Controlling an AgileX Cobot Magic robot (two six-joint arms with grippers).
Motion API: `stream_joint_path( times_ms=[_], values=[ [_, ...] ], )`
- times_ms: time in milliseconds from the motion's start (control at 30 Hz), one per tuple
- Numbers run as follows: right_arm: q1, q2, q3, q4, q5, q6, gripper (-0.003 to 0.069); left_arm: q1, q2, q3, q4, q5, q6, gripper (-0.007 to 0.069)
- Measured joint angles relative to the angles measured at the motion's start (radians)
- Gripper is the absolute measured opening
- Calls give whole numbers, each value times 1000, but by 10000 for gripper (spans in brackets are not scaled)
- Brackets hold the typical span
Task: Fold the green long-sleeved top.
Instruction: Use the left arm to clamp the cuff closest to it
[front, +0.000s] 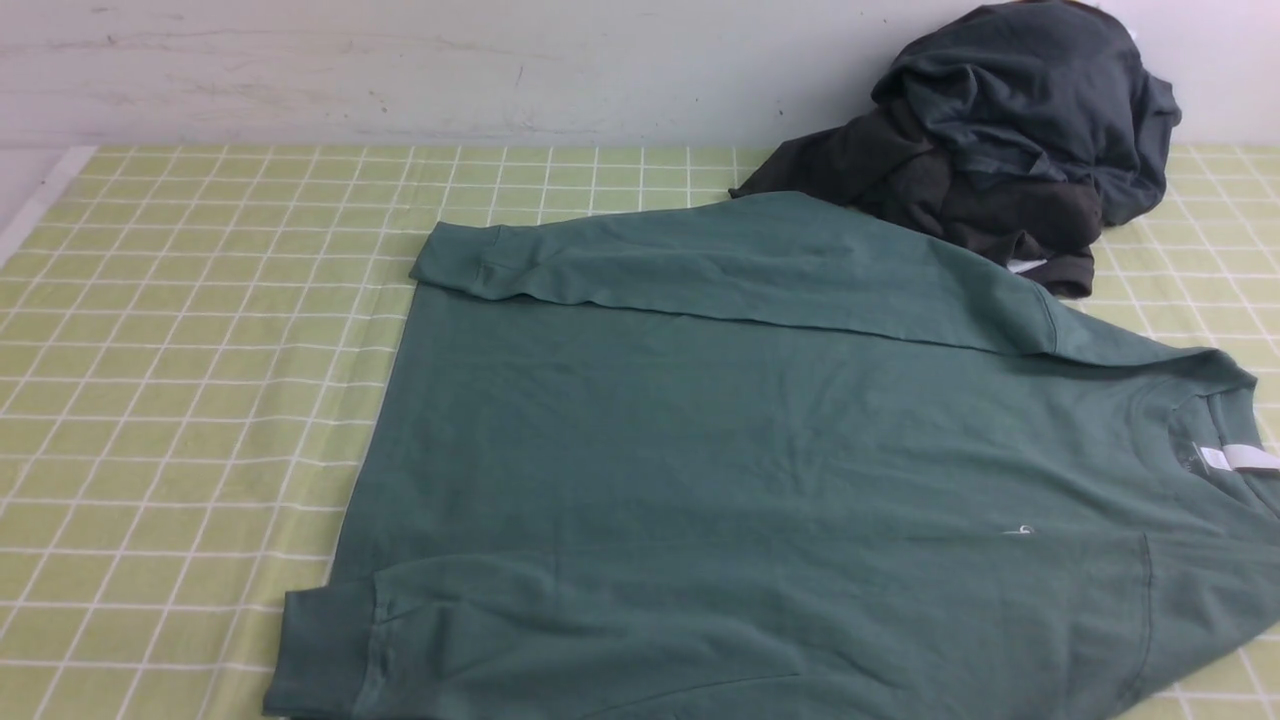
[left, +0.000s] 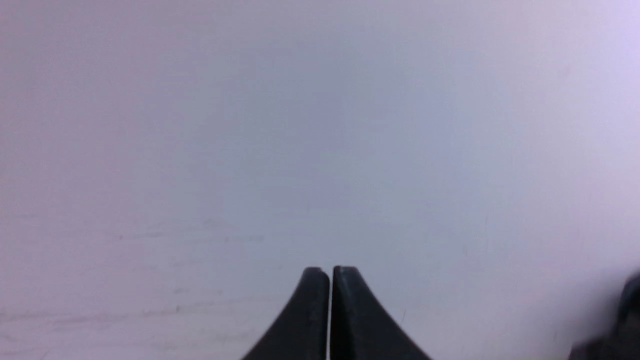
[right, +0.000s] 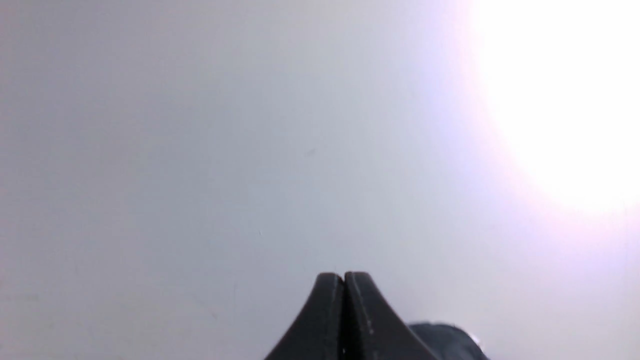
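We see the green long-sleeved top (front: 760, 450) lying flat on the checked cloth (front: 200, 350), centre to lower right of the front frame, collar at the right edge. The dark garment heap (front: 1000, 150) sits upper right, against it. The left gripper (left: 330, 272) and right gripper (right: 343, 277) are both closed, holding nothing.

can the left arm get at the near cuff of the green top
Probably yes: the cuff of the green top lies bare on the robot's left, nothing on it. The left gripper is shut and must open first.
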Motion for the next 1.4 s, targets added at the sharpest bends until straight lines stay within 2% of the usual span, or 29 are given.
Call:
stream_joint_path(
  times_ms=[100,200,233,400,467,533,567,667,800,900,1000,1067,1267,1400],
  values=[
    [0,0,0,0,-144,3,-10,0,0,-5,-10,-125,-165,-3],
    [0,7,-65,5,-197,-44,-10,0,21,-125,-6,-70,-228,-3],
    [0,12,-75,6,-197,-50,-10,0,21,-137,-6,-61,-228,-3],
    [0,222,-389,15,-50,-186,-10,0,317,-490,-1,264,-57,-3],
    [0,289,-447,15,12,-210,-10,0,385,-530,-1,316,-32,-3],
    [0,455,-539,16,201,-240,-10,0,579,-596,-13,482,-9,-3],
    [0,455,-544,16,201,-240,-10,0,593,-599,-16,496,-9,-3],
    [3,640,-602,54,530,-213,-10,0,813,-625,-104,756,-13,-3],
    [53,834,-614,166,926,-219,-10,0,1056,-629,-188,962,9,-3],
    [94,930,-614,211,1064,-291,-10,0,1189,-636,-199,983,30,-1],
    [132,1014,-614,237,1112,-377,-10,0,1282,-642,-205,961,40,22],
    [157,1070,-615,260,1107,-426,-10,0,1347,-655,-207,939,47,61],
    [183,1158,-619,382,1045,-495,-10,0,1541,-726,-206,851,54,282],
    [183,1158,-620,432,1033,-530,-10,0,1616,-753,-206,826,47,323]
  ],
)
